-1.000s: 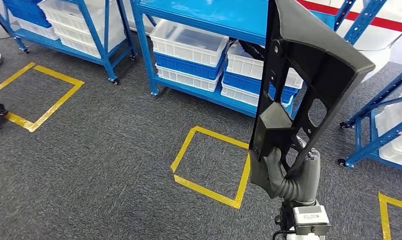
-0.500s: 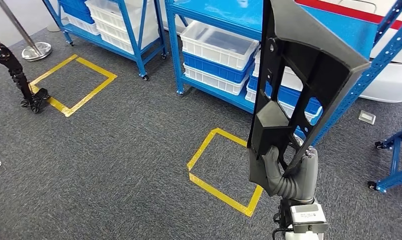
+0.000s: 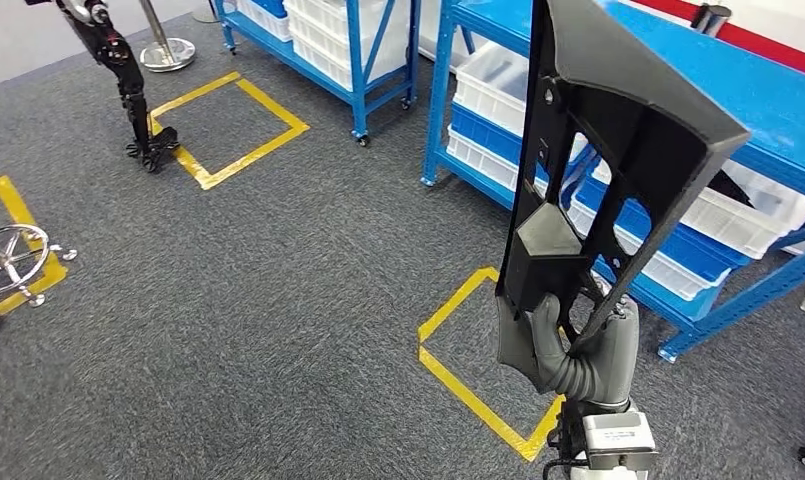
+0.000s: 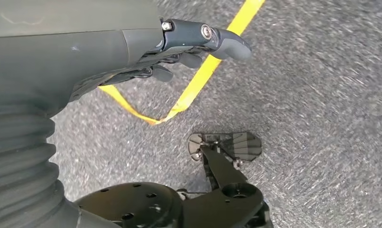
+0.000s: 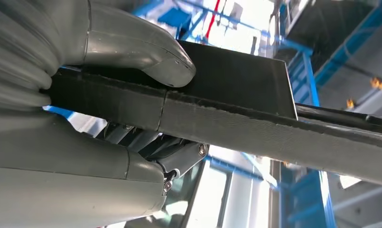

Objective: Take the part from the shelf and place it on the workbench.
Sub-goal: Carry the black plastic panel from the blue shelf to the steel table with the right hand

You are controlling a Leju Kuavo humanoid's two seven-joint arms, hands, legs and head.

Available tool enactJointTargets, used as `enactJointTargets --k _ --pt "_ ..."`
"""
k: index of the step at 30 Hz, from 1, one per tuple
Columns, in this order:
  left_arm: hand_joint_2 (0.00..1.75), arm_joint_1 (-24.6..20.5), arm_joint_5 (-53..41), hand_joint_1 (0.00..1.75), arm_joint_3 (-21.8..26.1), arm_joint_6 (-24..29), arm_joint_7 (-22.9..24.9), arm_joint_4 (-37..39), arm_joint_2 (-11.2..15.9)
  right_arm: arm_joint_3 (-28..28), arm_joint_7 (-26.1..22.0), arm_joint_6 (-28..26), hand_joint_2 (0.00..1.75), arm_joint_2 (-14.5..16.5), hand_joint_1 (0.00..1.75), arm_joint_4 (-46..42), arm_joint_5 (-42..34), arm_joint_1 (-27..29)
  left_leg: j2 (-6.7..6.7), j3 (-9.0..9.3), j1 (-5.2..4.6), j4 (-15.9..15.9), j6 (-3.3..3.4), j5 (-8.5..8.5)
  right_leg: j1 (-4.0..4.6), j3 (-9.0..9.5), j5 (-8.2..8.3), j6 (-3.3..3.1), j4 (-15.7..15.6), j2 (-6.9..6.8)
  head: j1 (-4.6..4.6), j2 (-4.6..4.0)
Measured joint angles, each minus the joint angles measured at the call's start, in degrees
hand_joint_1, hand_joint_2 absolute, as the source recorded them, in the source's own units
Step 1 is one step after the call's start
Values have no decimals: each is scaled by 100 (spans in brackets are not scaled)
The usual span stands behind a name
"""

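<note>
The right hand [image 3: 568,350] grips the part [image 3: 598,170] by its lower end and holds it upright, clear of the grey carpet [image 3: 278,300] and the blue shelf [image 3: 698,110] — probably so it carries without snagging. The part is a long black plastic panel with cut-out openings. The left hand [image 4: 179,52] hangs holding nothing, fingers loosely apart.

Grey carpet [image 3: 258,300] carried yellow tape squares [image 3: 240,128]; a blue shelf [image 3: 738,110] on it held white bins [image 3: 493,80], one with something black in it.
</note>
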Motion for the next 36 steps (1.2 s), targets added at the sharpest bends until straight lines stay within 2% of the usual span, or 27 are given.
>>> enactJointTargets --k 1,2,4,6,7,9,10,11,13,14,15,16,17,18,19,21,22,24,25,26,28,30,31,32,33,34,36 --pt "175 5 -1 0 0 -8 10 1 0 0 1 -1 175 -1 175 1 -1 12 -92 -4 0 1 -3 8 -4 -17 59 39 -17 14 -1 0" --pt "175 11 -6 0 0 -13 17 1 -1 -1 1 -3 175 -1 175 0 -1 21 -184 -4 2 2 -13 17 -12 86 206 92 -278 45 -1 0" --pt "175 17 -37 0 0 15 20 2 -1 -4 -4 -10 175 0 175 -4 -3 33 -355 -11 -3 12 -52 40 -46 455 554 170 -1121 293 0 0" --pt "175 16 -72 0 0 92 -25 1 -1 -17 -14 -23 175 2 175 -14 -7 66 -487 -40 -17 13 -108 65 -64 675 717 139 -1612 501 -4 0" --pt "175 25 -97 0 0 144 -72 1 0 -28 -21 -34 175 2 175 -19 -8 88 -546 -59 -17 3 -146 85 -54 697 729 94 -1657 512 -6 0" --pt "175 57 -175 0 -3 278 -199 1 4 -49 -39 -66 175 1 175 -38 -10 126 -599 -101 -3 -7 -220 115 -59 725 768 7 -1672 360 -8 0" --pt "175 71 -223 0 -7 338 -261 1 4 -56 -50 -79 175 2 175 -52 -10 145 -493 -139 -9 60 -249 70 -74 736 788 -39 -1688 282 -19 0" --pt "175 74 -262 0 -11 381 -313 2 3 -62 -61 -89 175 4 175 -73 -11 169 -319 -221 -17 234 -272 -47 -91 749 800 -82 -1706 198 -39 0" --pt "175 65 -303 0 -17 410 -385 2 -5 -77 -77 -99 175 4 175 -107 -12 229 74 -522 -13 904 -310 -435 -74 767 794 -144 -1716 22 -73 0" --pt "175 62 -311 0 -19 417 -410 2 -10 -84 -82 -103 175 3 175 -117 -13 255 166 -699 5 1287 -331 -606 -57 772 788 -161 -1715 -74 -81 0" --pt "175 63 -314 0 -19 428 -428 2 -14 -89 -87 -107 175 2 175 -120 -13 276 211 -815 23 1547 -349 -689 -44 774 784 -167 -1714 -166 -79 0" --pt "175 66 -316 0 -18 440 -441 2 -18 -91 -92 -109 175 2 175 -121 -13 291 237 -830 38 1612 -362 -670 -37 777 779 -166 -1713 -252 -83 0" --pt "175 70 -318 0 -17 463 -450 2 -20 -92 -97 -113 175 3 175 -124 -13 304 270 -722 50 1445 -370 -554 -35 784 773 -161 -1712 -331 -84 0" --pt "175 72 -332 0 -16 503 -454 2 -20 -93 -101 -116 175 3 175 -131 -13 316 349 -500 58 1080 -368 -381 -33 799 761 -147 -1711 -403 -85 0" --pt "175 68 -350 0 -19 549 -455 1 -22 -94 -104 -120 175 3 175 -143 -13 327 501 -260 45 679 -351 -252 -17 814 743 -123 -1708 -467 -88 0" --pt "175 55 -399 0 -32 642 -455 0 -26 -96 -113 -127 175 2 175 -173 -11 342 694 46 14 153 -277 -126 29 833 703 -64 -1701 -581 -71 0" --pt "175 50 -410 0 -42 664 -452 0 -28 -97 -117 -129 175 2 175 -184 -11 347 708 65 -11 92 -232 -139 46 845 691 -36 -1704 -635 -59 0" --pt "175 53 -418 0 -60 666 -409 2 -28 -97 -121 -130 175 2 175 -200 -11 347 554 37 -22 67 -142 -112 40 864 674 21 -1707 -718 -45 0" --pt "175 53 -419 0 -67 657 -368 3 -28 -97 -120 -129 175 1 175 -207 -12 348 481 32 -16 47 -98 -89 29 836 629 41 -1648 -645 -42 0" --pt "175 52 -423 0 -72 648 -317 4 -26 -98 -120 -128 175 -2 175 -214 -12 348 411 30 -3 26 -54 -62 22 764 537 45 -1491 -500 -38 0" --pt "175 41 -439 0 -89 637 -247 4 -23 -100 -119 -126 175 -7 175 -220 -13 354 264 15 11 7 6 -25 8 449 220 0 -816 -136 -18 0" --pt "175 35 -455 0 -104 630 -220 5 -22 -102 -117 -126 175 -12 175 -219 -16 367 91 -13 10 8 28 -5 2 82 -25 -15 -97 -4 -11 0" --pt "175 37 -461 0 -107 626 -209 5 -22 -103 -117 -126 175 -15 175 -217 -19 372 -3 -20 11 8 26 3 -4 6 -24 17 13 10 -10 0" --pt "175 41 -468 0 -109 617 -194 7 -22 -103 -117 -126 175 -17 175 -216 -22 375 -97 -23 13 9 19 13 -16 43 70 70 -110 22 -10 0" --pt "175 44 -475 0 -111 600 -169 8 -23 -103 -116 -124 175 -17 175 -216 -25 375 -192 -23 17 10 4 25 -36 189 236 133 -452 66 -9 0" --pt "175 45 -481 0 -113 578 -139 8 -23 -103 -114 -120 175 -17 175 -216 -27 373 -279 -27 20 11 -18 39 -69 387 412 188 -895 194 -7 0" --pt "175 42 -492 0 -116 534 -81 9 -20 -103 -104 -110 175 -15 175 -216 -31 369 -426 -51 -3 22 -77 62 -100 665 643 192 -1528 403 -8 0"
